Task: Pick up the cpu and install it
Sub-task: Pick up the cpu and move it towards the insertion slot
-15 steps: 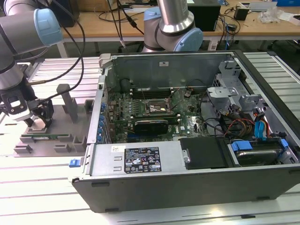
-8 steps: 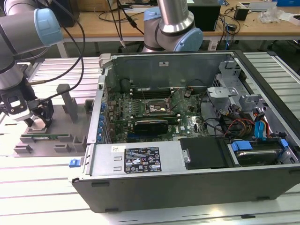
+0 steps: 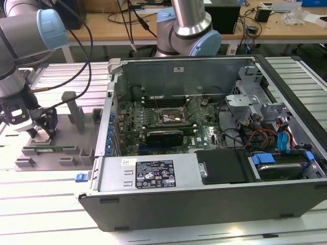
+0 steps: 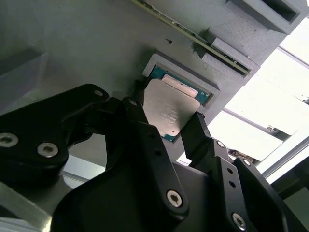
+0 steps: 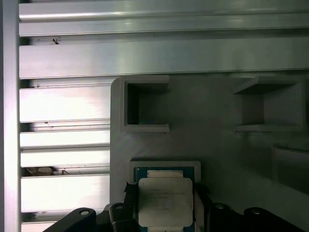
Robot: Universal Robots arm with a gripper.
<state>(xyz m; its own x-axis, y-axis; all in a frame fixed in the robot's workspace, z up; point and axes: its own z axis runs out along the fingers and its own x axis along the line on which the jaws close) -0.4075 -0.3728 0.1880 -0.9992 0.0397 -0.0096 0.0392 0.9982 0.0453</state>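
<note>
Arm: the Universal Robots arm reached down at the exterior view's left, over a grey fixture tray (image 3: 66, 133) that lay beside the open computer case (image 3: 219, 66).

Gripper: the gripper (image 4: 168, 118) straddled the chip. Its black fingers (image 4: 200, 133) lay against two opposite edges, so I judged it closed on the part and not standing apart.

Cpu: the cpu (image 4: 169, 108) sat silver plate up with a thin green rim showing, in or just above a square pocket (image 4: 183, 71) of the tray. Whether it had left the pocket floor could not be told.

Nearby: a long thin green memory stick (image 3: 51, 149) lay in a slot of the same tray, close to the gripper.

Socket: the metal-framed cpu socket (image 3: 171, 119) on the motherboard (image 3: 204, 130) sat inside the case, well apart from the gripper.

Done: by my reading, the approach and the grasp were made.

Left: the chip had not been carried to the case, and it was not seated in the socket, so most of the task remained.
</note>
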